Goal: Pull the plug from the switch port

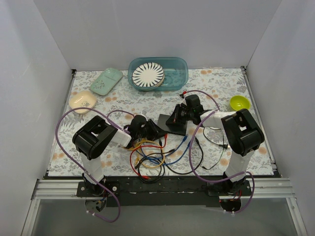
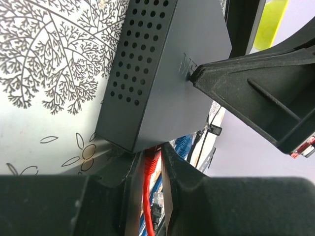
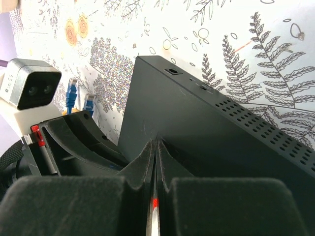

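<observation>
At centre, left claw (image 2: 150, 155) nipped narrow on plug (image 2: 150, 166) at switch (image 2: 167, 73) edge, right claw (image 3: 155, 142) closed — tips on switch top, at 12 o'clock tub (image 1: 181, 66) — striped plate (image 1: 147, 74) inside.

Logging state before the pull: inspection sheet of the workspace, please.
Surface: floral table cover.
Job's things: black switch mid-table; red plug at its edge, port itself hidden.
Clutter: teal basin holding striped plate; mint dish; cream dish; green bowl; all apart from the switch.
Grippers: left gripper shut on red plug; right gripper shut, tips pressing the switch top.
Cables: loose tangle in front of the switch; blue plugs free.
Surroundings: white walls.
</observation>
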You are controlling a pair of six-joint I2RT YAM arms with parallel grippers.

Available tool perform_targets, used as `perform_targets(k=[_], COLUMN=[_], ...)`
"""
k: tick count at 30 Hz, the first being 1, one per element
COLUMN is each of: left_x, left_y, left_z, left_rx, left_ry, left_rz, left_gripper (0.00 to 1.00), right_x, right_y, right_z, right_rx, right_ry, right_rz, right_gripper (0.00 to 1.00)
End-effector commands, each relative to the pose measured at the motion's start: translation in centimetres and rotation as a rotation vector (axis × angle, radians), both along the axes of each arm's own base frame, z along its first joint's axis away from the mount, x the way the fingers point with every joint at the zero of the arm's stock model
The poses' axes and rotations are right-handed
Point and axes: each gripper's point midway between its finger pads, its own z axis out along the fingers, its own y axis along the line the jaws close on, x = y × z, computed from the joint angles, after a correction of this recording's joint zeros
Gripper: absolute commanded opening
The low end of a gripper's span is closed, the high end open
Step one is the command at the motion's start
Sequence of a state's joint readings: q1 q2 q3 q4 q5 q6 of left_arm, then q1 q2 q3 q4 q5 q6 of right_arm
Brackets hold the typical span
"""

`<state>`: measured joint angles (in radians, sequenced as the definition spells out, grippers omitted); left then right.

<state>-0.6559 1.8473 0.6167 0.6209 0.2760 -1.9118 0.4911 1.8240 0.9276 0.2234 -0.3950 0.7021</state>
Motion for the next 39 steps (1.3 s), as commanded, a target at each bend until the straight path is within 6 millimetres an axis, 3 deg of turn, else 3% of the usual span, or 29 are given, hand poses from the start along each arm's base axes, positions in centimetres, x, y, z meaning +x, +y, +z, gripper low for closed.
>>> perform_targets(k=[1, 4, 8, 14, 18, 24, 28, 36, 39], left_x=[-5.5, -5.5, -5.8, -5.8, -5.6, -5.6, -6.2, -8.2, -8.3], left_y=[4.0, 4.0, 4.1, 4.0, 3.6, 3.2, 3.2, 4.2, 4.7], left_z=[-8.4, -8.4, -8.6, -8.5, -8.1, -7.6, -7.2, -6.8, -5.7], left_rx=[0.261, 0.262, 0.262, 0.255, 0.246, 0.241, 0.237, 0.24, 0.247], left_ry=[0.265, 0.266, 0.273, 0.269, 0.261, 0.248, 0.242, 0.252, 0.222], left_rz=[-0.014, -0.015, -0.022, -0.032, -0.047, -0.075, -0.113, -0.155, -0.147], left_gripper=[0.03, 0.0, 0.0, 0.0, 0.0, 0.0, 0.0, 0.0, 0.0], right_x=[-3.3, -3.5, -4.1, -7.3, -8.4, -6.5, -4.4, -4.0, -4.2], right_y=[-2.9, -3.0, -2.5, -3.5, -4.4, -4.4, -3.0, -1.8, -2.1], right_z=[-5.5, -4.5, -1.2, -1.4, -2.6, -3.7, -3.8, -4.5, -3.6], right_rx=[-0.179, -0.177, -0.195, -0.326, -0.378, -0.44, -0.424, -0.371, -0.367], right_ry=[0.151, 0.128, 0.025, 0.015, 0.028, 0.012, 0.001, 0.04, 0.018], right_rz=[-0.009, -0.01, 0.028, 0.109, 0.119, 0.092, 0.064, 0.027, 0.02], right_gripper=[0.06, 0.06, 0.06, 0.06, 0.06, 0.05, 0.05, 0.05, 0.05])
